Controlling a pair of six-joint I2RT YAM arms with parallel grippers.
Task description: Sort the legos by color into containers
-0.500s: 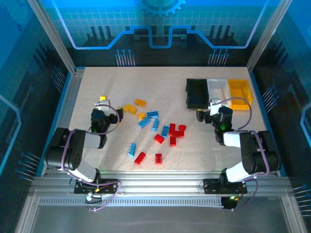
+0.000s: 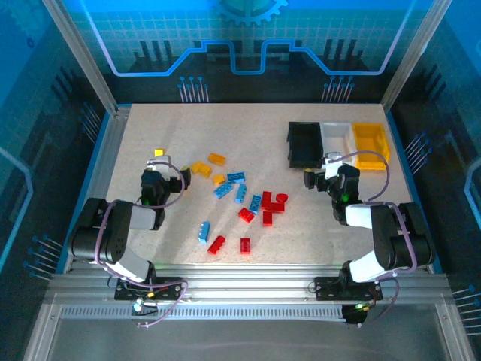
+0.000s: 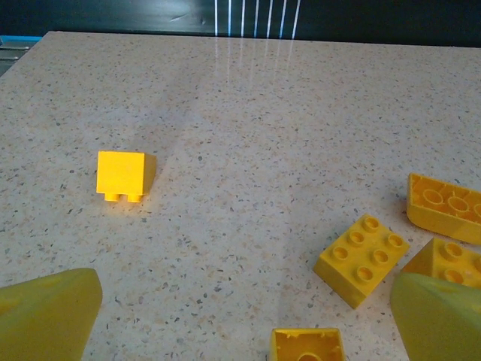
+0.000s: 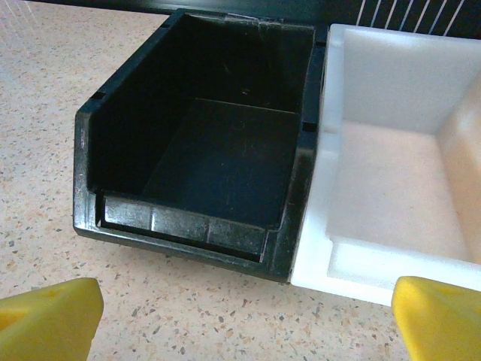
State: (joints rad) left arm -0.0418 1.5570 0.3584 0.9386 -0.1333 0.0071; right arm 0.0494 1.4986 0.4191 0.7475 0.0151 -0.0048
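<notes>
Across mid-frame on the bench [image 2: 248, 128], legos [image 2: 240, 197] lie unsorted, with three bins [image 2: 291, 143] at upper right. My left gripper [image 2: 159, 177] and right gripper [image 2: 333, 174] gape wide, empty. Sorting looks unstarted; next, I'd reckon, comes grasping a yellow brick [image 3: 361, 259].

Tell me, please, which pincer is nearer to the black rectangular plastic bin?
The right. The right pincer sits just in front of the black rectangular plastic bin, facing its open front; the left pincer is far across the table, near the yellow-orange bricks.
</notes>
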